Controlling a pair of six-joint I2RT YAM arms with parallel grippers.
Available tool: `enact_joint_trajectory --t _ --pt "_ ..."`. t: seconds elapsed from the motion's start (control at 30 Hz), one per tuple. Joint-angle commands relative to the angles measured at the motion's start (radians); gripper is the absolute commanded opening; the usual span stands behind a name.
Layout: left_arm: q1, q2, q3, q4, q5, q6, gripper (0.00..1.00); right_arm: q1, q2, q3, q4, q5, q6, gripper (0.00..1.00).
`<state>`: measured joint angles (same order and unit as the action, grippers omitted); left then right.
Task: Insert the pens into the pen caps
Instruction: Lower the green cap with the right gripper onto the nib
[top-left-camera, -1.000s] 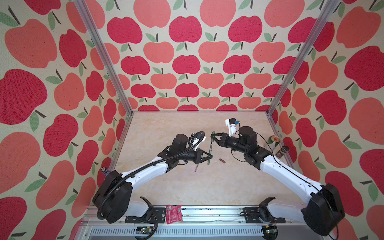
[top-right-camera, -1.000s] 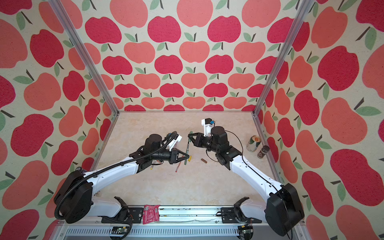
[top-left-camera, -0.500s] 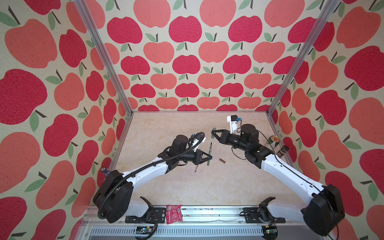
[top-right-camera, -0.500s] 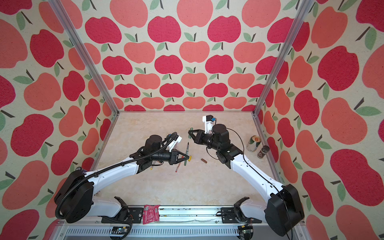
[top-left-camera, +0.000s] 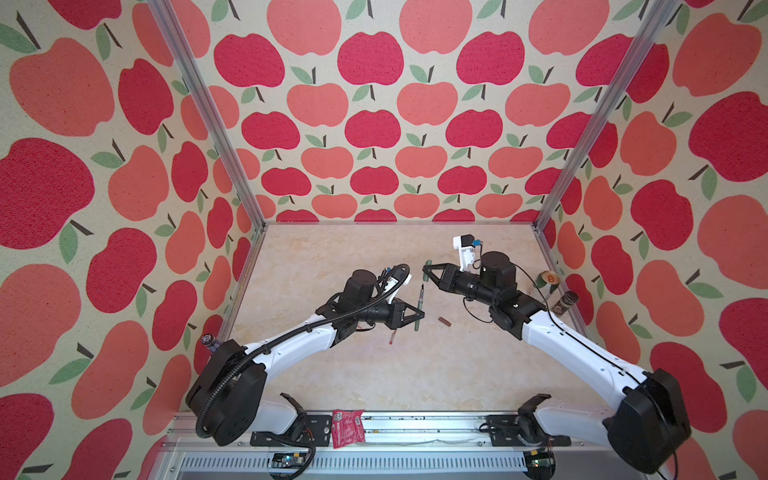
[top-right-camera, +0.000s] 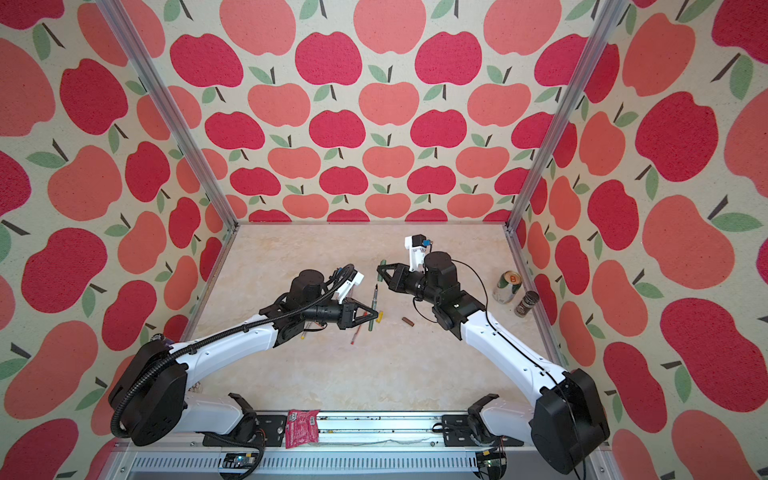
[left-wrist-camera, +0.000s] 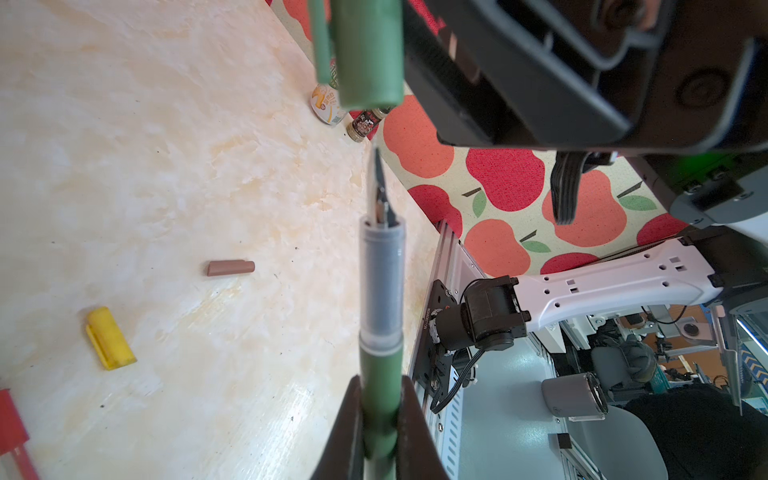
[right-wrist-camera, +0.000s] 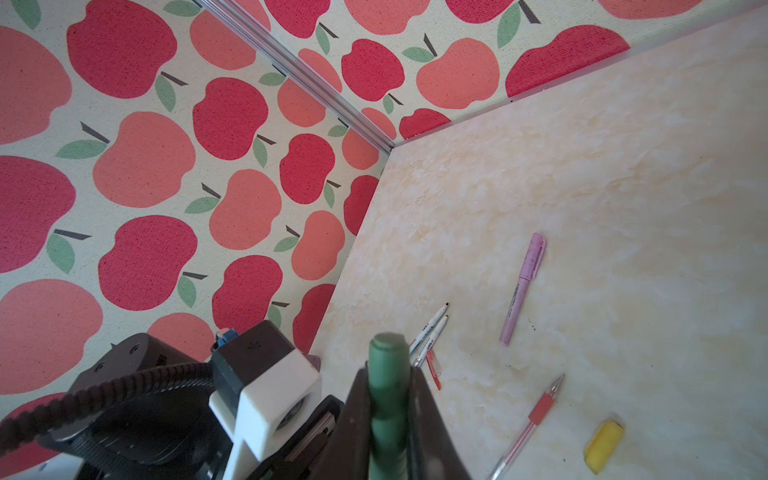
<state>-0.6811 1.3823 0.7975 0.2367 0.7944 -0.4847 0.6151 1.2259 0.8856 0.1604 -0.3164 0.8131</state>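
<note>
The green cap (left-wrist-camera: 368, 54) is cut off at the edge.

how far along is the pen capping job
Done: the lilac pen looks capped. In hand: left gripper holds the green pen, right gripper the green cap, tip and cap not yet joined. To do: brown cap and yellow cap lie loose; red pen and two white pens lie uncapped.

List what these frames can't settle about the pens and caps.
- white pens: rear ends hidden behind the green cap, right wrist view.
- red piece: cut off by the frame edge, left wrist view; pen or cap unclear.
- lilac pen: barrel print too small to read, right wrist view.
</note>
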Motion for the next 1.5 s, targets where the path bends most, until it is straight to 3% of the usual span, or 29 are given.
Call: enact_joint_trajectory --t 0.0,1.47 --pt "0.001 0.018 0.009 0.019 0.014 -0.008 0.06 0.011 -0.026 -0.011 -0.002 -0.014 0.006 0.0" --pt "0.007 -0.008 -0.01 0.024 0.014 -0.006 0.06 0.028 0.016 0.03 -0.029 0.005 -0.037 0.0"
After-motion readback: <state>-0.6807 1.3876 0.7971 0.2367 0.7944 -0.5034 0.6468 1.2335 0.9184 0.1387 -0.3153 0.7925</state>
